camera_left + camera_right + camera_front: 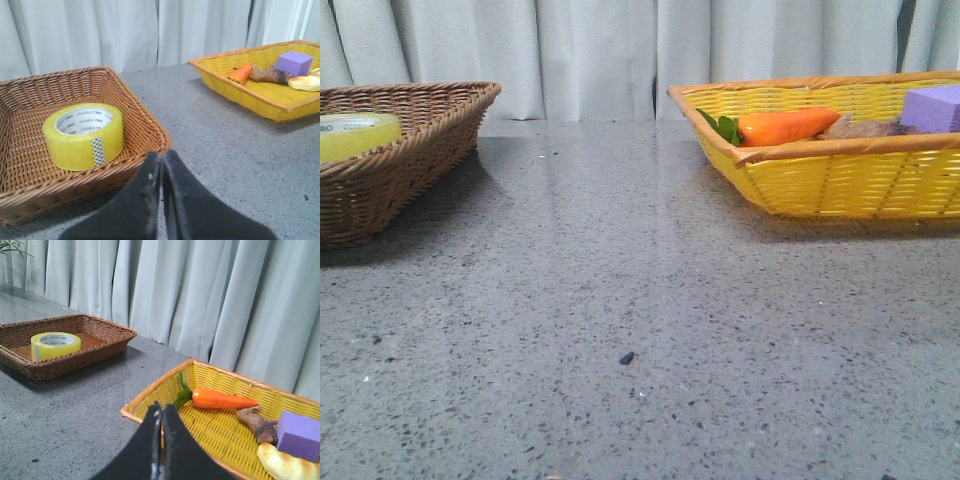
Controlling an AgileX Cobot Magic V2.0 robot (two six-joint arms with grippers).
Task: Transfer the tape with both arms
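Left hand [162, 165] pressed closed, tape [83, 135] in brown basket [145, 125] (half-hidden frontally)

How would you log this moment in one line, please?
tape: flat in brown basket | left pincer: shut, empty | right pincer: shut, empty

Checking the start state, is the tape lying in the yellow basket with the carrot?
No, the tape lies flat in the brown wicker basket, apart from the yellow basket.

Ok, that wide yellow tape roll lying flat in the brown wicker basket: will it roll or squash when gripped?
The yellow tape roll lies flat on its face, so it probably won't roll. The thick wound ring looks stiff and unlikely to squash. Its glossy side may be slippery. The brown wicker basket walls would likely stop a slide.
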